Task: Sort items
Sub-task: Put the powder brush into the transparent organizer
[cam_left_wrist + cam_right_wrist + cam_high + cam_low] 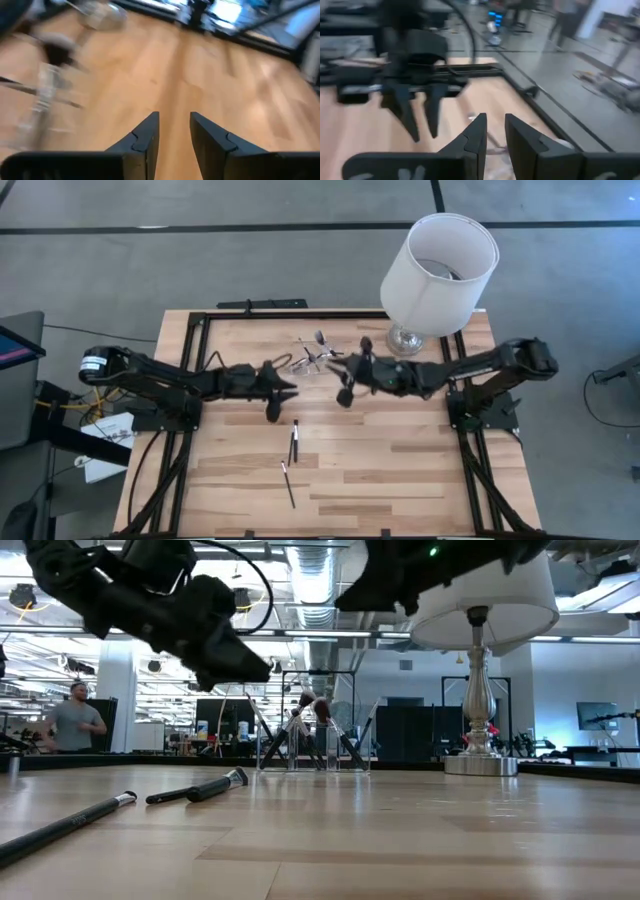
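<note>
Three makeup brushes (291,463) are seen lying loose on the desk (400,480) toward its front edge.

More brushes are held in a clear container (310,360) near the back edge beside the lamp (438,270). The left gripper (285,387) and right gripper (343,380) are raised just before it, fingers slightly apart, nothing held.

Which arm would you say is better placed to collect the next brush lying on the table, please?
Probably the left: the left gripper, open and empty, hovers nearer the loose brushes than the right gripper.
</note>
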{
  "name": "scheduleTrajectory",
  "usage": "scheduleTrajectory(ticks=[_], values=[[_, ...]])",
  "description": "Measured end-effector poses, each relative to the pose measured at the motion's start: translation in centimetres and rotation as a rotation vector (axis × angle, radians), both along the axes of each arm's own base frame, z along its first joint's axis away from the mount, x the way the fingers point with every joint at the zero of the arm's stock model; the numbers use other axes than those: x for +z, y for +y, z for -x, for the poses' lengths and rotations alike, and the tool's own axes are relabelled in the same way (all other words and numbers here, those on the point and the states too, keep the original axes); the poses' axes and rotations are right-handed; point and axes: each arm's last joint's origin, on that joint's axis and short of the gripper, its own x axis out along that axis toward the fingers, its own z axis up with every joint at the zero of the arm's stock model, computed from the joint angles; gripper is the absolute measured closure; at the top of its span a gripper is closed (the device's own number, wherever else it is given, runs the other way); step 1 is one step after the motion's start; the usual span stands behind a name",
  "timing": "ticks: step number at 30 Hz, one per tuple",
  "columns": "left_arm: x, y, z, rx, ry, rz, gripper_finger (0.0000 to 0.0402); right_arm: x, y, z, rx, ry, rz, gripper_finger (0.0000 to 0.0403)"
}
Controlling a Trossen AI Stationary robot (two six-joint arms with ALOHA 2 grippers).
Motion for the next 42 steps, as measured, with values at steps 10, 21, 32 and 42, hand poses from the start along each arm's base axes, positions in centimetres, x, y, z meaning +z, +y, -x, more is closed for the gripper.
scheduleTrajectory(ticks=[10,21,32,42], values=[[0.1,-1.8,0.5,-0.103,-0.006,0.038,0.0295,-3.2,2.8,-2.3,0.164,0.094,-0.035,0.0323],[1.8,-0.5,2.9,0.029,0.052,-0.006,0.0296,-8.9,3.1,-9.3,0.504,0.334,-0.161,0.0207],[-0.1,-1.5,2.7,0.011,0.178,0.180,0.0295,-11.7,3.0,-11.7,0.511,0.595,-0.182,0.0179],[-5.9,-3.6,-0.7,0.073,0.289,0.456,0.0295,-4.3,3.5,-6.7,0.248,0.771,-0.139,0.0203]])
